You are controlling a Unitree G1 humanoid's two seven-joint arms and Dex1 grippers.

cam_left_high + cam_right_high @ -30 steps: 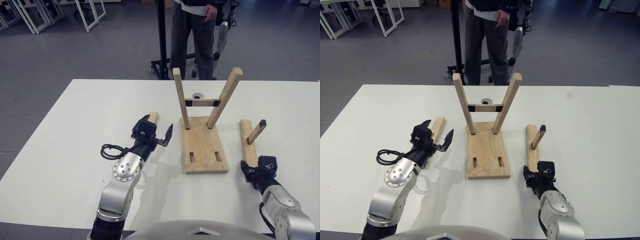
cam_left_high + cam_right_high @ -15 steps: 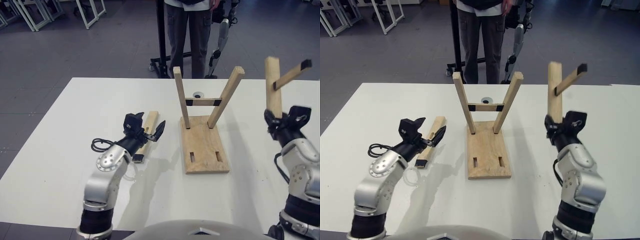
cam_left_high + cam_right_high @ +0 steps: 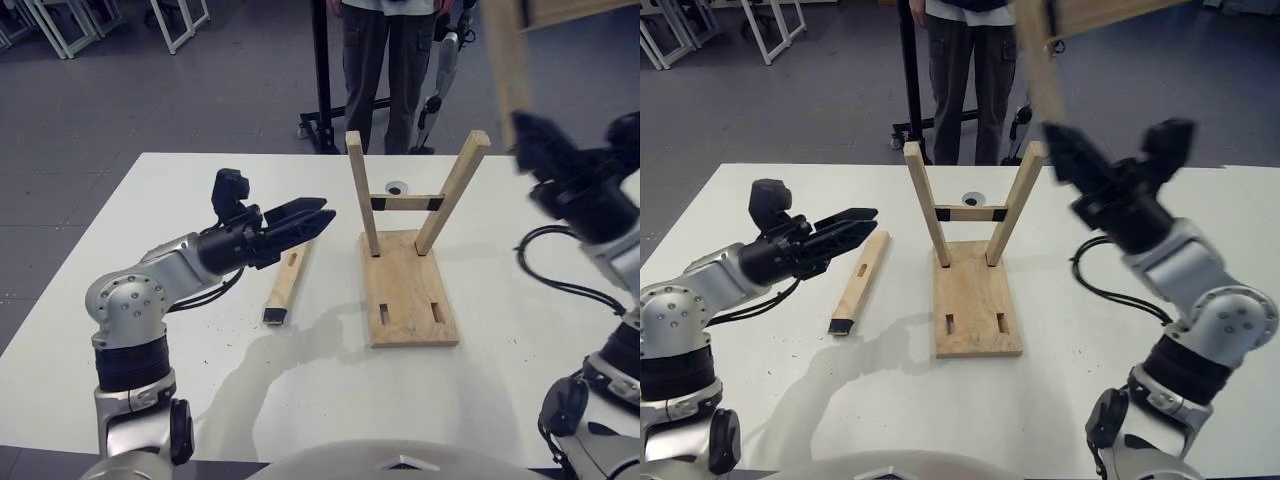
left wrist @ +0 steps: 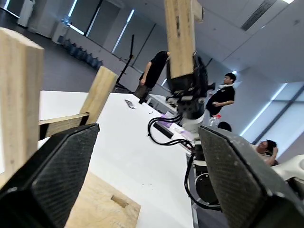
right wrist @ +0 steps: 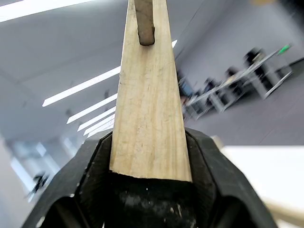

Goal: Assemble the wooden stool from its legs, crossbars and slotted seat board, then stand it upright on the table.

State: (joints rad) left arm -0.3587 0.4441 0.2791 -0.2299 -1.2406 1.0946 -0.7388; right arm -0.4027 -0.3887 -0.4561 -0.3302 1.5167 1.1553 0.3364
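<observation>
At table centre, seat board [image 3: 408,295] with two legs [image 3: 362,195] upright

At its nine o'clock, flat on the table [image 3: 500,390], a loose leg [image 3: 287,283], left gripper [image 3: 313,216] spread open above. At two o'clock, raised high, another leg [image 5: 151,104] clamped in right gripper [image 3: 1118,158].

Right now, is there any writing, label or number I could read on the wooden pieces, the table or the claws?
None: no legible text. The seat board, the loose leg on the table, the held leg in the right claw and the left claw show no words, numbers or signs.
</observation>
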